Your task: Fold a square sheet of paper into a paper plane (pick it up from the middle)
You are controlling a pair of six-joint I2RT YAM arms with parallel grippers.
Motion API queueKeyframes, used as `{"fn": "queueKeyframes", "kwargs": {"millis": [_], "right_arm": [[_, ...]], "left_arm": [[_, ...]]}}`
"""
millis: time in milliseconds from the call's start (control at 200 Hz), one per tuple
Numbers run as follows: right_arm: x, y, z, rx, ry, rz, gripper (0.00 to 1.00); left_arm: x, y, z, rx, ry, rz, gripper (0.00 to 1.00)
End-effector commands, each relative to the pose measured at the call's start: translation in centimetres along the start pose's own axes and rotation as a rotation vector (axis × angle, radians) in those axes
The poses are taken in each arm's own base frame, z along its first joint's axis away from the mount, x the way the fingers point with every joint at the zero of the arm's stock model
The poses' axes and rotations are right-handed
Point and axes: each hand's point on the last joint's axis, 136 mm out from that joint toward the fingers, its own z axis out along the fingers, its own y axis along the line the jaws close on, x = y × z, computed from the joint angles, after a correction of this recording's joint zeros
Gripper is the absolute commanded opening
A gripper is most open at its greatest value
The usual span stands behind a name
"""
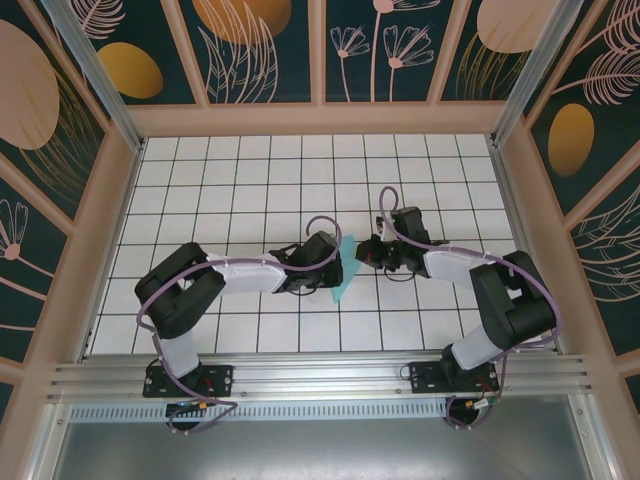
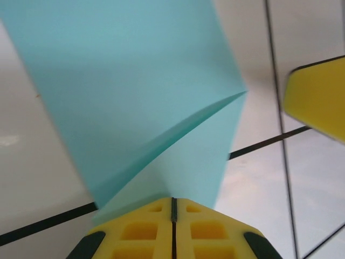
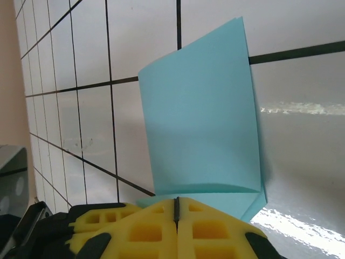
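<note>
The square sheet of paper [image 1: 344, 270] is located at the centre of the overhead view, between the two grippers and over the white grid table [image 1: 240, 180]. It is presented there as a narrow turquoise sliver. Its long axis runs from upper right to lower left, almost top to bottom of the frame. The sheet is judged to be folded and laid roughly flat, partly hidden by the left gripper.

The left gripper [image 1: 330, 268] is found immediately left of the sliver. In the left wrist view its jaws are shown pressed together at bottom centre, and the paper is clamped at their tips. Two layers are seen spreading upward from the pinch, with a crease running from the tips to the mid right of the frame.

The right gripper [image 1: 364, 250] is placed just right of the sliver, slightly higher in the frame. In the right wrist view its jaws are likewise closed at bottom centre, and the sheet rises directly beyond them. Whether its lower edge is pinched there cannot be told. In the left wrist view a strip of table is seen between the paper's corner and a right finger [image 2: 318, 97], so no grip is assumed.

The coming fold is judged to turn on this relation: the sheet lies broad face up between both closed jaws, and it is carried by the left arm.
</note>
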Motion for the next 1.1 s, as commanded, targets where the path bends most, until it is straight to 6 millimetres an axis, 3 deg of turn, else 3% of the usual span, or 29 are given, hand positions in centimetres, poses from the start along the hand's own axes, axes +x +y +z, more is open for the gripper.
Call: {"fn": "queueKeyframes", "kwargs": {"millis": [0, 125, 450, 821, 966, 1096], "right_arm": [[0.5, -0.7, 0.6, 0.005, 0.027, 0.011, 0.07], [0.5, -1.2, 1.2, 0.018, 0.041, 0.013, 0.07], [0.7, -4.9, 2.3, 0.153, 0.052, 0.04, 0.06], [-1.5, -4.3, 1.3, 0.107, -0.003, 0.066, 0.07], [-2.8, -3.8, 0.5, 0.103, -0.029, 0.06, 0.08], [-2.8, -2.8, 0.1, 0.059, -0.031, 0.042, 0.09]], "left_arm": [[-0.2, 0.7, 0.1, -0.039, -0.011, 0.031, 0.1], [0.3, 1.1, 0.4, -0.048, 0.011, 0.052, 0.1], [1.9, 2.8, 0.8, -0.095, 0.068, 0.092, 0.07], [4.1, 5.7, 0.9, -0.166, 0.121, 0.104, 0.05], [4.1, 5.6, 0.8, -0.155, 0.113, 0.108, 0.05], [2.7, 3.8, 0.1, -0.102, 0.073, 0.124, 0.06]]}}
